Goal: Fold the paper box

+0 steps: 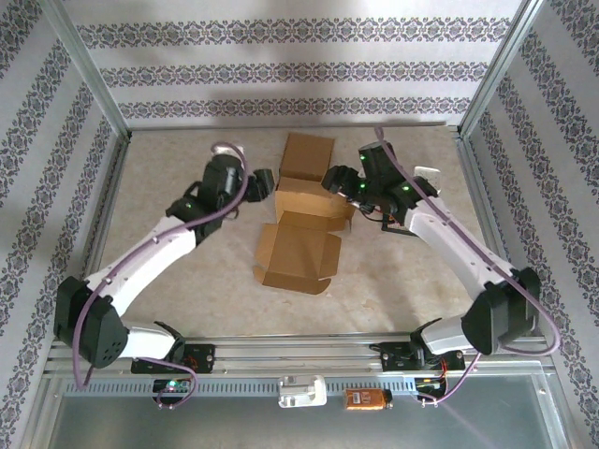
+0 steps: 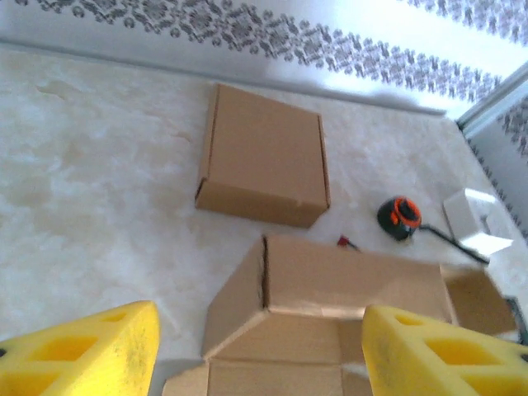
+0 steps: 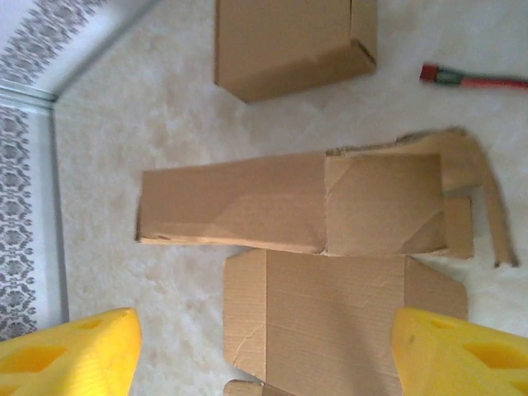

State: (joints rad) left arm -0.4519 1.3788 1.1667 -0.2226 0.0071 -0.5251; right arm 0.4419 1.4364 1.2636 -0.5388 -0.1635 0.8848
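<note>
The brown paper box (image 1: 298, 245) lies partly folded in the middle of the table, its flat panel towards me and a raised wall (image 1: 309, 199) at its far side. My left gripper (image 1: 265, 185) hangs open at the wall's left end. In the left wrist view the yellow fingers (image 2: 82, 353) stand wide apart above the raised wall (image 2: 346, 285), holding nothing. My right gripper (image 1: 339, 180) is open at the wall's right end. Its wrist view has the fingers (image 3: 462, 353) spread over the flat panel (image 3: 330, 322), beyond which lies the folded wall (image 3: 239, 202).
A second, closed cardboard box (image 1: 306, 155) sits just behind the one in the middle. A black and orange tape measure (image 2: 398, 216), a white object (image 2: 473, 223) and a red-tipped tool (image 3: 470, 79) lie at the back right. Metal frame posts and patterned walls enclose the table.
</note>
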